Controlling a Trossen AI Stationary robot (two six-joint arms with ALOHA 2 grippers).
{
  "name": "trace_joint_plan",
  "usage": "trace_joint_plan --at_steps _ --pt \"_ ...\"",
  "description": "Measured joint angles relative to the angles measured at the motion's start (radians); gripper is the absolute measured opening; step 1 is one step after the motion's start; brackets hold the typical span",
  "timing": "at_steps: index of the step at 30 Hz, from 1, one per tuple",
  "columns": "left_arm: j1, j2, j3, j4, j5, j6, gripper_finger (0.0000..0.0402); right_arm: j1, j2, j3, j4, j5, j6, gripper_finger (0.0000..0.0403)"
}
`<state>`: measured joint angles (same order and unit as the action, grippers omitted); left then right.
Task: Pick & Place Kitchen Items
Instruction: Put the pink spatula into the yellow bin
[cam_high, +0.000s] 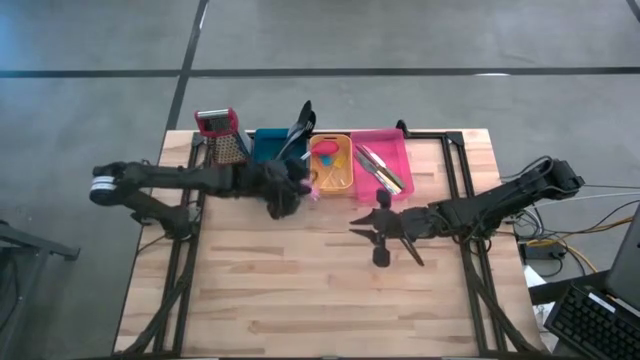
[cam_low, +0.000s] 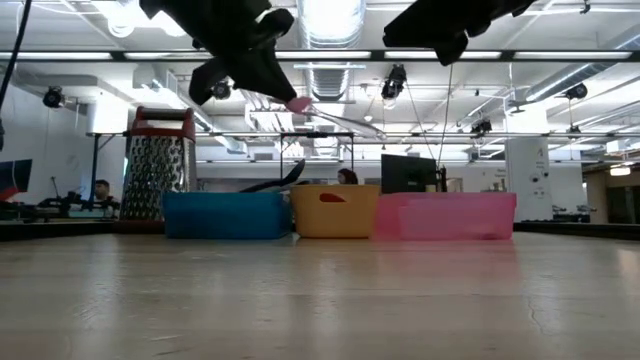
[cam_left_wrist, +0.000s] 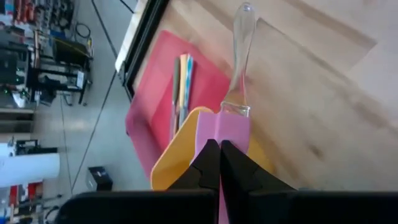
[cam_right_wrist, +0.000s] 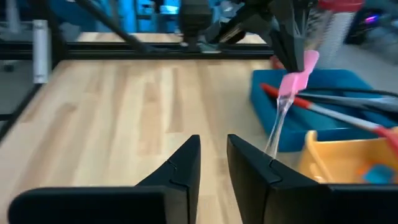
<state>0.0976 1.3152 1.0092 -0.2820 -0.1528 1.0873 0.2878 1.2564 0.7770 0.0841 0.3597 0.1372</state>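
My left gripper (cam_high: 298, 186) is shut on a small spatula with a pink blade (cam_left_wrist: 231, 124) and a clear handle (cam_left_wrist: 242, 37). It is high above the table, by the near left edge of the orange bin (cam_high: 332, 168). In the low view the spatula (cam_low: 300, 104) hangs well above the bins. My right gripper (cam_high: 368, 228) is open and empty over the table's middle, on the near side of the pink bin (cam_high: 385, 165); its fingers show in its own wrist view (cam_right_wrist: 213, 152). My left gripper pinches the spatula's pink blade (cam_left_wrist: 219, 134) between its two fingers, at the end away from the handle. The fingers come from above, slanting toward the table's right. The spatula is lifted clear, and its clear handle (cam_right_wrist: 277, 124) slants down and away from the fingers.
Teal bin (cam_high: 268, 148), orange bin and pink bin stand in a row at the table's far edge. The teal bin holds black utensils (cam_high: 300, 125), the pink bin holds metal tools (cam_high: 380, 170), and the orange bin holds small pieces. A metal grater with a red top (cam_high: 222, 135) stands left of the teal bin.
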Motion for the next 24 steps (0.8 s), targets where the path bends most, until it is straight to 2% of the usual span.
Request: trace_joint_plan --at_steps 3,7,10,15,17,20,24 --pt "0.089 -0.010 0.002 0.003 0.153 0.055 0.0000 0.000 -0.008 0.000 -0.007 0.066 -0.017 0.0064" --pt "0.222 0.010 0.021 0.054 0.490 0.044 0.0000 0.000 -0.044 -0.001 -0.007 0.128 -0.049 0.0057" --pt "0.314 0.055 0.035 0.116 0.681 -0.001 0.0000 0.000 -0.084 -0.001 -0.007 0.141 -0.060 0.0054" --pt "0.420 0.176 0.084 0.170 0.912 -0.043 0.0000 0.000 -0.144 -0.001 -0.009 0.142 -0.087 0.0057" --pt "0.449 0.235 0.103 0.179 0.963 -0.043 0.0000 -0.001 -0.158 -0.001 -0.012 0.146 -0.111 0.0063" --pt "0.488 0.317 0.139 0.201 1.020 -0.038 0.0000 0.000 -0.184 -0.001 -0.031 0.224 -0.146 0.0073" --pt "0.534 0.424 0.198 0.209 1.170 -0.057 0.0000 -0.002 -0.216 -0.001 -0.057 0.355 -0.174 0.0088"
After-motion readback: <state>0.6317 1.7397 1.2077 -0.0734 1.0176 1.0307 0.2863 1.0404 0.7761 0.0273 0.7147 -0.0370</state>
